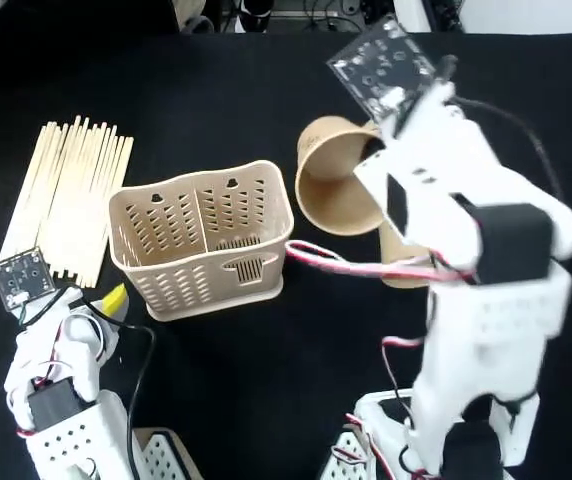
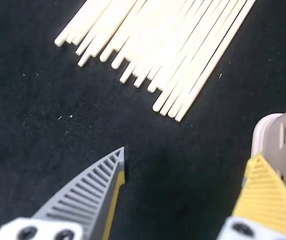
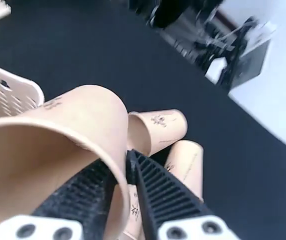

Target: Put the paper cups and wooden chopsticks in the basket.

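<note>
From above, we see the held cup (image 1: 331,178) tilted on its side just beside the basket (image 1: 201,235), with the chopsticks (image 1: 66,195) flat on the basket's far side. At the left wrist, our left gripper (image 2: 188,157) is spread wide and empty, chopstick ends just ahead of it. At the right wrist, our right gripper (image 3: 129,160) pinches the held cup's thin wall, loose cups (image 3: 158,127) beyond its tips. We judge that this pinch could slip or crush, or the cup could snag the basket rim.

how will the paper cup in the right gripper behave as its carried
Probably light: the right gripper holds the paper cup by one thin wall. That wall likely flexes, so the rim may go oval under the fingers. Set down sideways it could roll; the other cups lie on their sides.
</note>
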`<state>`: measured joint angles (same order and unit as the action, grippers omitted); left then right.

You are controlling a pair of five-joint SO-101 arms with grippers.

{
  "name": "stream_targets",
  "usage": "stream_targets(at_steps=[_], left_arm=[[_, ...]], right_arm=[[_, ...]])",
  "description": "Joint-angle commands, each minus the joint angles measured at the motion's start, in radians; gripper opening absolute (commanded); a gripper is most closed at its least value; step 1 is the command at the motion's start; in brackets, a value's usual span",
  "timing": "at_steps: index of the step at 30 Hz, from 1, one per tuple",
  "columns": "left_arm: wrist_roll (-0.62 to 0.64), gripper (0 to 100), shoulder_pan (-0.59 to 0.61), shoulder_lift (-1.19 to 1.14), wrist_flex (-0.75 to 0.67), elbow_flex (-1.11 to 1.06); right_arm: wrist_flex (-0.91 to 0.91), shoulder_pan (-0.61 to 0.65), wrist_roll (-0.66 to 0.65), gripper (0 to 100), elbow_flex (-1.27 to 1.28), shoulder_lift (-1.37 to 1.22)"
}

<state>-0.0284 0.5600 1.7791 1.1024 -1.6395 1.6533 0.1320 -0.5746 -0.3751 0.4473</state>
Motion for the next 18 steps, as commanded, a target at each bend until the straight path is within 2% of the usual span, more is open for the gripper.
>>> stream_targets(at_steps=[1,4,7,18], left_arm=[[-0.008,36,-0.005,0.008,-0.011,0.002],[-0.008,36,-0.005,0.008,-0.011,0.001],[-0.008,36,-0.005,0.008,-0.011,0.001],[-0.009,36,-0.004,0.008,-0.012,0.004]], right_arm=[[0.084,0.089,0.014,1.2,-0.170,0.039],[0.092,0.195,0.092,1.2,-0.211,0.039],[0.092,0.282,0.107,1.1,-0.193,0.021],[0.106,0.356,0.114,1.1,-0.133,-0.176]])
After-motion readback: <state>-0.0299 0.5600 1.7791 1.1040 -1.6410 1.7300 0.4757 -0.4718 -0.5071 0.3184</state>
